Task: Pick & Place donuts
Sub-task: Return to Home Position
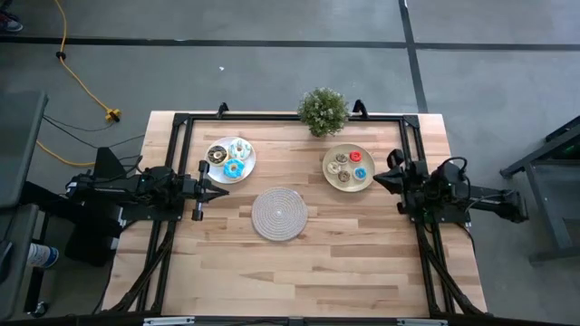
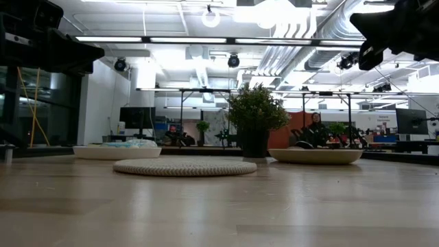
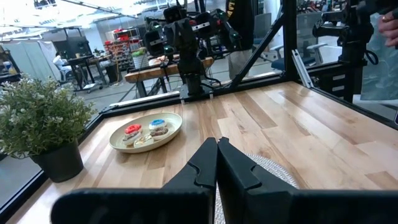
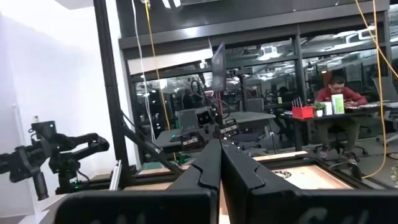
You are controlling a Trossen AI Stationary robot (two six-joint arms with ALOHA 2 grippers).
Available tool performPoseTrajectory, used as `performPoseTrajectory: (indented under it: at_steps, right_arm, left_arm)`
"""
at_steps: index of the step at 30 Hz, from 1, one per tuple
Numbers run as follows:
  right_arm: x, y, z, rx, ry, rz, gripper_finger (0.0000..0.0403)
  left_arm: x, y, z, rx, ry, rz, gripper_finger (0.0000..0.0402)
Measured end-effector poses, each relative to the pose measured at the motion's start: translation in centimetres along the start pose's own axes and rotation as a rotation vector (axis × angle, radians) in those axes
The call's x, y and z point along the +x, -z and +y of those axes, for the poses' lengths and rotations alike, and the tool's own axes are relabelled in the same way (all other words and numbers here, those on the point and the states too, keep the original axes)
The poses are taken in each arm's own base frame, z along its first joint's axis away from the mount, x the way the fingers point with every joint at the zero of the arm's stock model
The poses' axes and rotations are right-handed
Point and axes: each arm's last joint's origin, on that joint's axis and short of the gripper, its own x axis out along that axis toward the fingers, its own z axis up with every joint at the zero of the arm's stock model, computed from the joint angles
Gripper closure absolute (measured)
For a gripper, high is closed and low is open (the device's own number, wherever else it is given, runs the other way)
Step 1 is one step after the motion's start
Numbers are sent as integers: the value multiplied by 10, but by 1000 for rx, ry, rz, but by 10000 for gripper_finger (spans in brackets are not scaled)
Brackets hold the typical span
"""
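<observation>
Several small ring donuts lie on two plates. The white plate (image 1: 230, 159) holds a blue donut (image 1: 234, 168), a brown one (image 1: 217, 155) and others. The cream-yellow plate (image 1: 348, 167) holds a red donut (image 1: 357, 158), a blue one (image 1: 360, 173) and tan and brown ones; the left wrist view shows this plate (image 3: 146, 132) with the red donut (image 3: 132, 129). My left gripper (image 1: 222, 192) is shut and hovers just near of the white plate. My right gripper (image 1: 377, 178) is shut and hovers at the cream plate's right edge. Both sets of fingers (image 3: 216, 149) (image 4: 219, 149) are empty.
A round woven mat (image 1: 278, 214) lies mid-table between the plates, toward the near side. A potted plant (image 1: 323, 110) stands at the far edge. A black frame (image 1: 272, 116) runs around the table. In the room beyond, a person (image 4: 339, 93) sits at a desk.
</observation>
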Motion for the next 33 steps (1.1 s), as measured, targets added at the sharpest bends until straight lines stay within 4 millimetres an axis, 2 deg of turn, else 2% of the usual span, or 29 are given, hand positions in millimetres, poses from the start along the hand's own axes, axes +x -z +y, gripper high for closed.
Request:
performPoseTrajectory:
  at_steps: [11, 27, 33]
  right_arm:
    - [0, 8, 3, 35, -60, 88, 403]
    - [-3, 27, 3, 69, -21, 279, 403]
    - [-3, 28, 2, 62, -6, 287, 403]
  left_arm:
    - [0, 0, 0, 0, 0, 0, 401]
    - [0, 0, 0, 0, 0, 0, 401]
    - [0, 0, 0, 0, 0, 0, 401]
